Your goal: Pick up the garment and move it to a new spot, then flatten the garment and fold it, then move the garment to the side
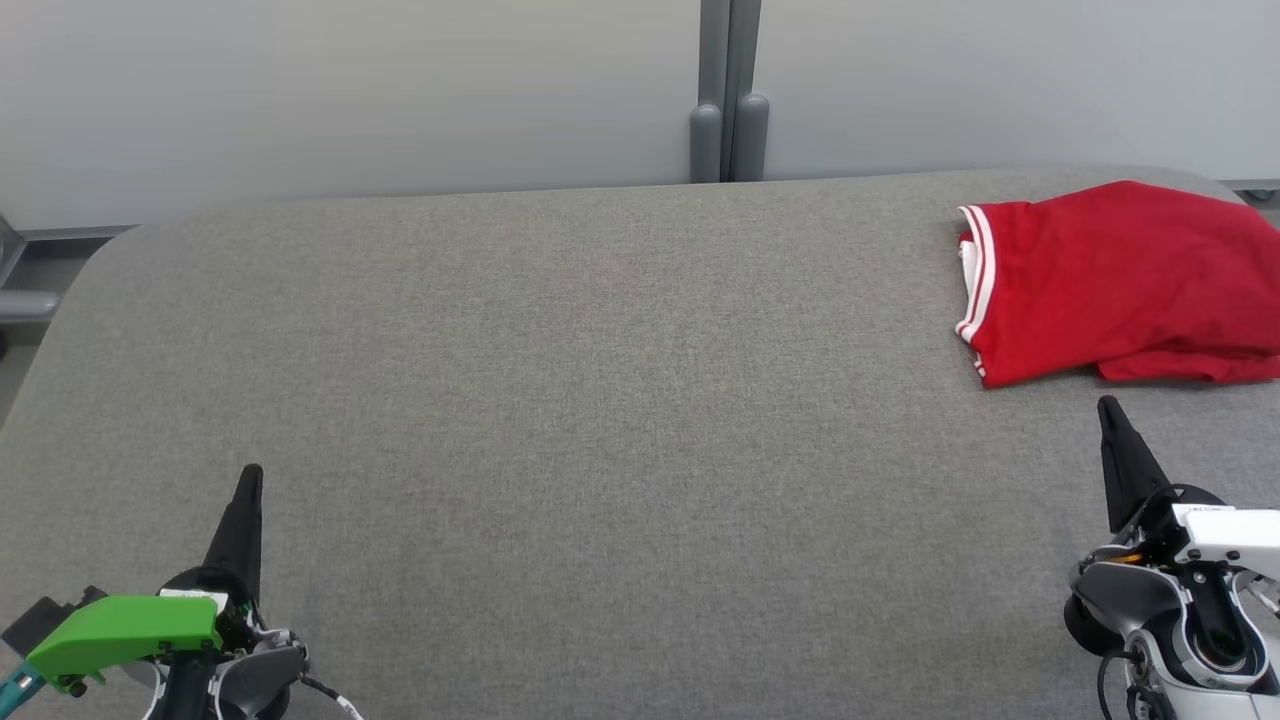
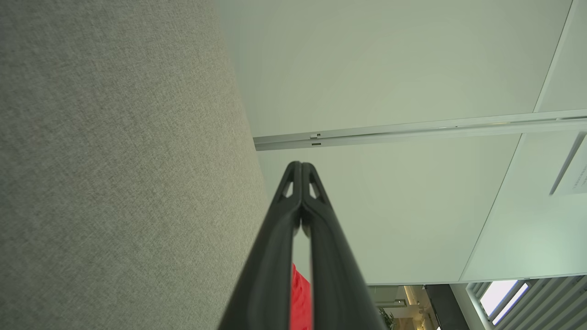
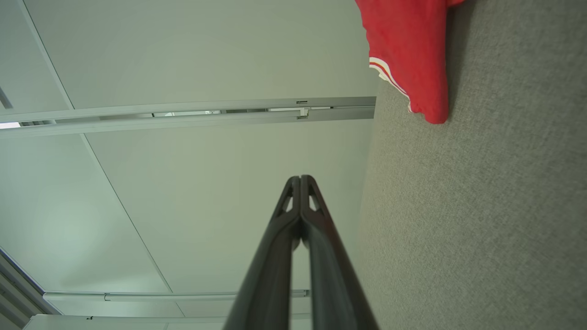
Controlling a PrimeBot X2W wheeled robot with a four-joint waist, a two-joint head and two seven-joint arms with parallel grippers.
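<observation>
A red garment [image 1: 1120, 280] with white-striped trim lies folded at the far right of the grey fabric table [image 1: 600, 400], running off the head view's right edge. My right gripper [image 1: 1106, 405] stands shut just in front of it, a short gap away, holding nothing. The right wrist view has the garment [image 3: 412, 50] at top right and the gripper [image 3: 301, 178] shut. My left gripper [image 1: 252, 472] is shut and empty at the lower left, far from the garment. In the left wrist view the gripper [image 2: 301, 164] is shut, with a red sliver of garment [image 2: 300, 298] between the fingers' shafts.
Pale wall panels [image 1: 350, 90] with a grey post [image 1: 728, 120] stand behind the table's far edge. The table's rounded left corner [image 1: 110, 250] borders a grey frame. Wide bare fabric spans the middle and left.
</observation>
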